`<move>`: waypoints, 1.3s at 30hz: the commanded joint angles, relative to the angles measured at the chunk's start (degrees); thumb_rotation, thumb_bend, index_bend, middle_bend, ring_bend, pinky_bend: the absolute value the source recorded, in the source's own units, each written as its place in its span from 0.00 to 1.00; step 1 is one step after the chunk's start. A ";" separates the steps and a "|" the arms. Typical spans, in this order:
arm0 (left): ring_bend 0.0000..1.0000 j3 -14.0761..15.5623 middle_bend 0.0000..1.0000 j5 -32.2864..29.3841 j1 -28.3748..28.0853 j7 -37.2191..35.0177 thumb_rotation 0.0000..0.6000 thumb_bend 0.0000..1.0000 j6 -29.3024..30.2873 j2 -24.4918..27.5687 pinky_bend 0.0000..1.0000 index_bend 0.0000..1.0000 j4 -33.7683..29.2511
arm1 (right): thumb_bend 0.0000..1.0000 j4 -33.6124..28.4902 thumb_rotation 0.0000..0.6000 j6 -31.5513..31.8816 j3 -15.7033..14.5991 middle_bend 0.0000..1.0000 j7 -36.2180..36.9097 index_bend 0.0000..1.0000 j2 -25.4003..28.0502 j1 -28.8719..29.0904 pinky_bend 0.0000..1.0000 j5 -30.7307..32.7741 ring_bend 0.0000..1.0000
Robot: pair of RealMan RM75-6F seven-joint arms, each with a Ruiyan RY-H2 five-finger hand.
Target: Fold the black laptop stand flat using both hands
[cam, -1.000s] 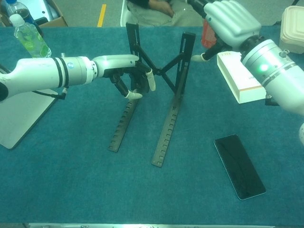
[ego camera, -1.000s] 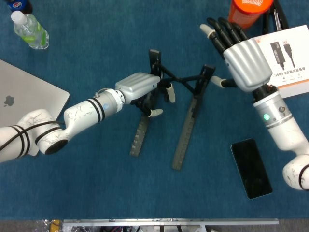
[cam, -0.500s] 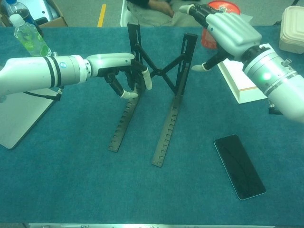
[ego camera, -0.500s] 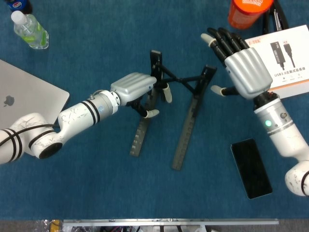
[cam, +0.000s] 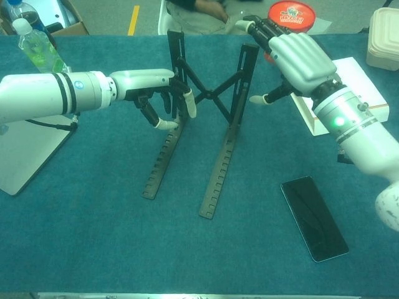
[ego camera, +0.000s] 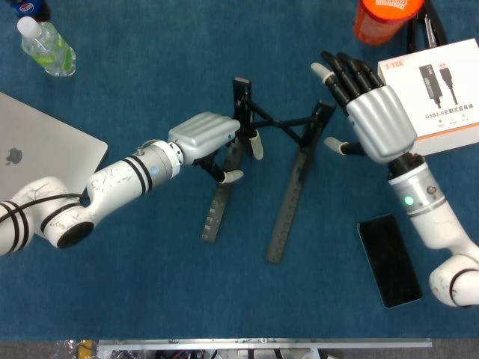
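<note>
The left hand (ego camera: 208, 139) is curling around the stand's (ego camera: 288, 198) left upright. The right hand (ego camera: 370, 112), spread and empty, should be meeting the right upright squarely, then pushing inward evenly.

Both arms are glossy white, jointed tubes ringed with black bands at the joints. The left hand (ego camera: 206, 134) has a silver-grey ridged back shell, black fingers and pale cream fingertip pads. The right hand (ego camera: 374, 112) is built alike; a small green light glows on its white wrist, and a blue dot marks the left forearm.
</note>
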 commanded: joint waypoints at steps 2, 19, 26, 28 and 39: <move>0.27 -0.17 0.38 -0.25 0.04 0.63 1.00 0.33 -0.36 0.09 0.34 0.35 -0.22 | 0.00 4.99 1.00 3.61 -0.78 0.00 4.63 0.00 -3.41 -1.11 0.14 -3.23 0.00; 0.27 -0.82 0.37 -1.35 0.47 2.68 1.00 0.33 -1.41 0.77 0.34 0.35 -0.95 | 0.00 -0.49 1.00 4.67 -1.36 0.00 9.56 0.00 0.73 -1.81 0.13 -7.10 0.00; 0.27 -1.04 0.37 -1.65 0.58 3.26 1.00 0.33 -1.87 0.65 0.34 0.35 -0.86 | 0.00 -15.46 1.00 1.40 -2.30 0.00 16.56 0.00 10.96 -2.39 0.13 -7.04 0.00; 0.27 -1.08 0.37 -1.74 0.60 3.53 1.00 0.33 -2.01 0.68 0.34 0.35 -0.81 | 0.00 -19.53 1.00 -0.33 -3.00 0.00 19.81 0.00 14.21 -2.31 0.13 -7.12 0.00; 0.27 -1.34 0.37 -2.08 0.69 5.40 1.00 0.33 -2.31 0.90 0.34 0.35 -0.89 | 0.06 -27.67 1.00 -6.57 -5.65 0.01 33.43 0.00 23.59 -1.06 0.14 -9.12 0.00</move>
